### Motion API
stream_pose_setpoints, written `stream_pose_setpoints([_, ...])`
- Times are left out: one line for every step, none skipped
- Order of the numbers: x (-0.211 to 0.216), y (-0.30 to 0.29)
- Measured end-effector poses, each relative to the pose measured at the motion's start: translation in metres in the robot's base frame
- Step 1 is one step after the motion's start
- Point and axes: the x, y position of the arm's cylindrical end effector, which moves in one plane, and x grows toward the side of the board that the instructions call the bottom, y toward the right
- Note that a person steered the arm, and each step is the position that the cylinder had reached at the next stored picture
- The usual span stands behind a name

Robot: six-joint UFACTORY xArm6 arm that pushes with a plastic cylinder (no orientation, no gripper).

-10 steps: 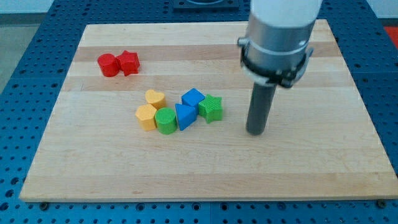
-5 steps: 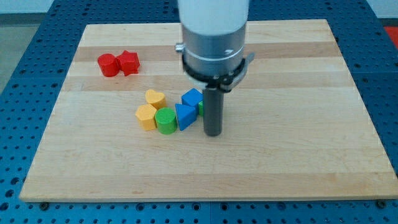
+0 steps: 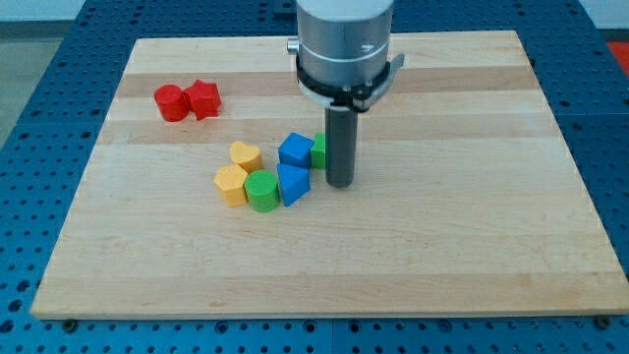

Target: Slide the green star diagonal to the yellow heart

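One small block matters here: the green star, and you see only a sliver of it, a green edge peeking out on the view's left of the rod, just beside the blue cube. Its star outline cannot be made out now; most of it sits behind the rod.

You have no hand to report: the arm ends in a plain rod, so nothing is clenched or released. My tip rests on the worktop, touching or almost touching the star on its right and lower side.

Judge the star as light, rigid and quick to skate on smooth wood. Its points will likely make it spin if you push off centre, so press against the middle of a flat-ish notch, not a point.

The yellow heart lies to the view's left, past the blue cube, with a yellow block, a green cylinder and a blue wedge-like block packed below it. Two red blocks sit side by side at the upper left. A careless push could shove the cube into the heart.
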Motion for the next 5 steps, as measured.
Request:
stream_pose_setpoints([-0.034, 0.0])
stream_pose_setpoints([-0.053, 0.003])
stream_pose_setpoints([-0.058, 0.02])
stream_pose_setpoints([-0.069, -0.021])
stream_pose_setpoints([-0.069, -0.023])
